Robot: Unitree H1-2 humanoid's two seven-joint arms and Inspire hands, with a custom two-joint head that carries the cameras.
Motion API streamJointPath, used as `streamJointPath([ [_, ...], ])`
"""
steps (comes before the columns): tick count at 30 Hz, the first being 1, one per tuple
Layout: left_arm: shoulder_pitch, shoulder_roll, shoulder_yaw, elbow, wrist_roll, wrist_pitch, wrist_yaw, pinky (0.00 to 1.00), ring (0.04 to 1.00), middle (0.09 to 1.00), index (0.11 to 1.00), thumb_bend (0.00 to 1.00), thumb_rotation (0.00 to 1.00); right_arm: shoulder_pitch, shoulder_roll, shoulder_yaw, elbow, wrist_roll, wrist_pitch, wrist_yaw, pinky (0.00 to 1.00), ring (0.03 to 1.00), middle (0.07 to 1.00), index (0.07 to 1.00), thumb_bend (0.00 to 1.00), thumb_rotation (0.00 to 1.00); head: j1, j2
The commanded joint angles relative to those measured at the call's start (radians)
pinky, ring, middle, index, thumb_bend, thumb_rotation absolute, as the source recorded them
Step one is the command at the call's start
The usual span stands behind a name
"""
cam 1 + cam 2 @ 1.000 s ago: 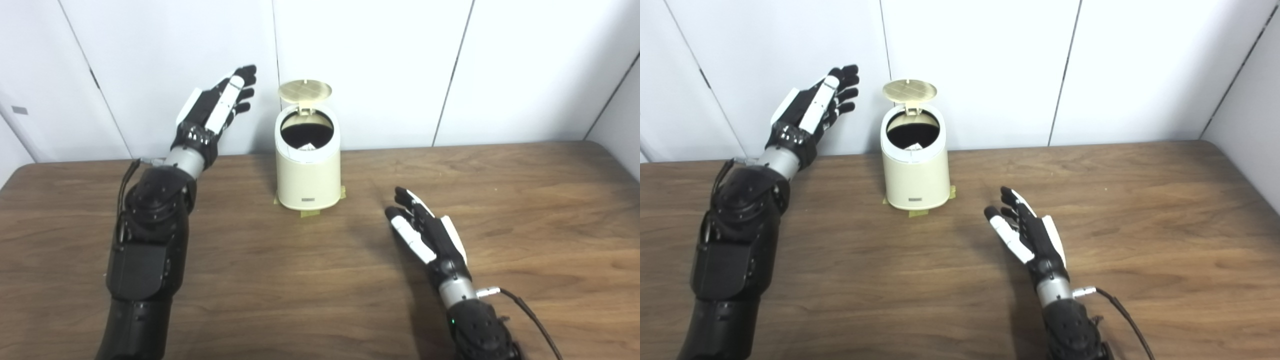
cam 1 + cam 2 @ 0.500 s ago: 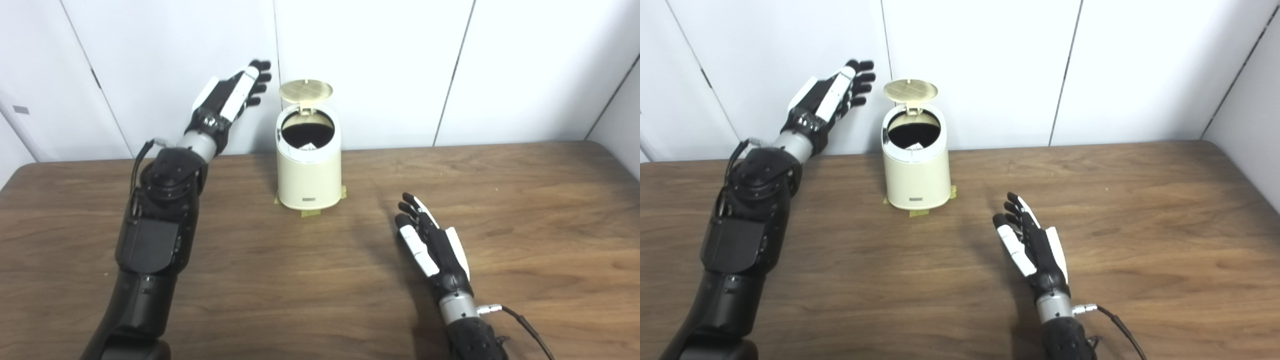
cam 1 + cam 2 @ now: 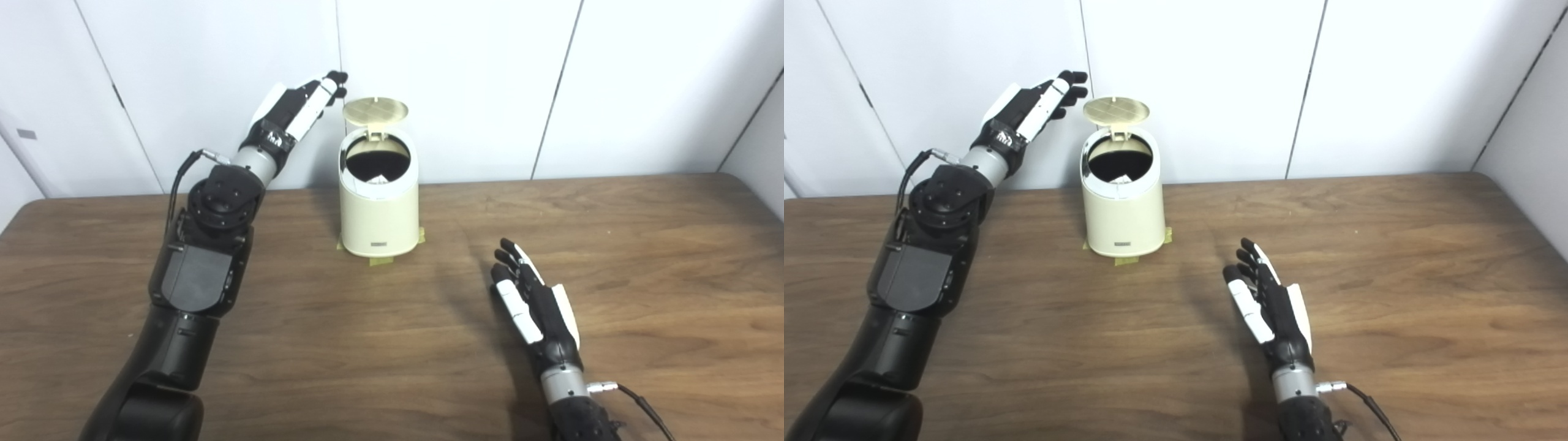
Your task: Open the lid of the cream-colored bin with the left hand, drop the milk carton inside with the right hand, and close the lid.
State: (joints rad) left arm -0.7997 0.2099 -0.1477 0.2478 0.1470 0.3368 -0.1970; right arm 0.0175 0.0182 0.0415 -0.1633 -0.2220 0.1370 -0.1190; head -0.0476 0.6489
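The cream-colored bin (image 3: 378, 205) stands at the back of the wooden counter (image 3: 643, 245), held in place by strips of tape (image 3: 380, 261) at its base, presumably so it does not slide when pushed on. Its round lid (image 3: 375, 111) is hinged up at the back and leaves the dark opening exposed; a pale corner showing inside is most likely the milk carton (image 3: 377, 179), so the drop looks done and only the closing is left.

The left hand (image 3: 293, 114) is raised beside the lid, up and to its left, fingers spread and holding nothing, its fingertips (image 3: 336, 81) just short of the lid's edge. That height and reach suit a downward push on the lid from behind.

The right hand (image 3: 535, 301) hovers low over the counter, well apart from the bin, empty with fingers extended, apparently out of the way so the left arm can finish alone.
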Motion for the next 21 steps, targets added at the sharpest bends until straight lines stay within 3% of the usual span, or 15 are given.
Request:
streamJointPath([
  [1, -0.082, 0.02, -0.006, -0.015, 0.026, -0.043, 0.002, 0.94, 0.922, 0.874, 0.893, 0.43, 1.0, -0.025, -0.002, -0.007, -0.02, -0.008, -0.037, -0.012, 0.8, 0.867, 0.892, 0.923, 0.48, 0.9, -0.001, 0.0],
  [10, -0.104, 0.034, -0.047, -0.027, 0.072, -0.063, -0.027, 0.93, 0.858, 0.801, 0.855, 0.45, 1.0, -0.029, -0.008, -0.001, -0.017, -0.068, -0.021, -0.02, 0.8, 0.861, 0.88, 0.919, 0.5, 0.98, -0.004, -0.001],
  [18, -0.11, 0.048, -0.065, -0.025, 0.097, -0.076, -0.058, 0.94, 0.845, 0.764, 0.834, 0.47, 1.0, -0.034, -0.002, -0.004, -0.005, -0.094, -0.013, -0.026, 0.8, 0.867, 0.87, 0.909, 0.5, 1.0, -0.003, 0.003],
  [21, -0.111, 0.054, -0.078, -0.025, 0.112, -0.078, -0.071, 0.93, 0.801, 0.741, 0.828, 0.47, 1.0, -0.033, 0.005, -0.007, -0.005, -0.105, 0.0, -0.038, 0.84, 0.87, 0.869, 0.899, 0.5, 1.0, -0.002, 0.003],
])
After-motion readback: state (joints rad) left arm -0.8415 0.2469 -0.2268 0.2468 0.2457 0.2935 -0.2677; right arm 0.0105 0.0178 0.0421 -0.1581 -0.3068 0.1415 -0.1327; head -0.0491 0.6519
